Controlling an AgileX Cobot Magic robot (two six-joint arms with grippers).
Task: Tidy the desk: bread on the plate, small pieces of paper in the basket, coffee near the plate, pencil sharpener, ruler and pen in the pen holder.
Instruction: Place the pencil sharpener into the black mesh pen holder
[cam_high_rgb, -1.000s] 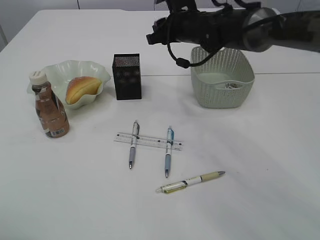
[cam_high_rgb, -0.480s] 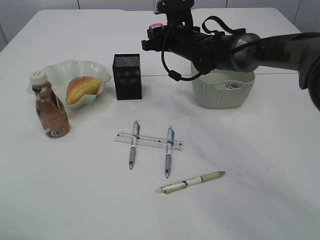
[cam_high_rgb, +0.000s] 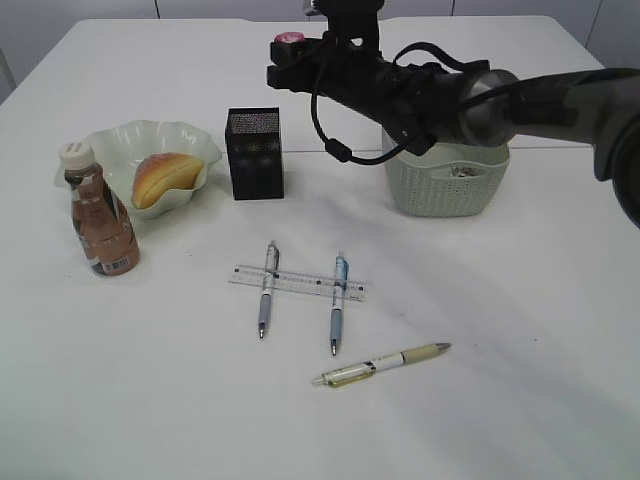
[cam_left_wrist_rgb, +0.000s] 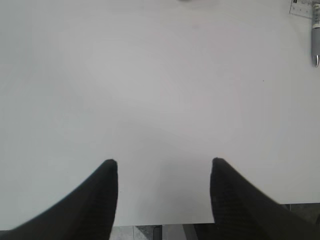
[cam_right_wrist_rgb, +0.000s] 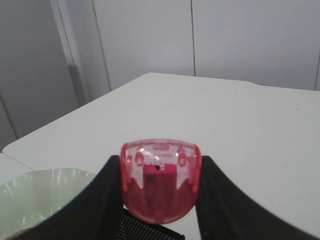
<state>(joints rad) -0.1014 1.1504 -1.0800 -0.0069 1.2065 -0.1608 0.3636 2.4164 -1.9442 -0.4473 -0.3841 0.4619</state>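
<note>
— Two arms, was it? How were they posed?

— One showed in the exterior view: the right arm (cam_high_rgb: 520, 100) reached in from the right edge across the upper middle, its right gripper (cam_high_rgb: 290, 48) clamped on the pink pencil sharpener (cam_right_wrist_rgb: 161, 180), held in the air just above and right of the black pen holder (cam_high_rgb: 255, 153). The left gripper (cam_left_wrist_rgb: 162, 172) hung over bare table (cam_left_wrist_rgb: 150, 90), fingers (cam_left_wrist_rgb: 102, 195) spread with nothing between them.

— And the count?

— Three pens (cam_high_rgb: 336, 302) and one ruler (cam_high_rgb: 296, 283) at centre, two pens lying across the ruler, the third lower right. One bread (cam_high_rgb: 163, 176) in the plate (cam_high_rgb: 120, 140) at left, one coffee bottle (cam_high_rgb: 99, 212) beside it, one basket (cam_high_rgb: 445, 180) right of the holder.

— Room to move?

— Open tabletop filled the lower frame and right side; the far table edge ran close behind the gripper.
</note>
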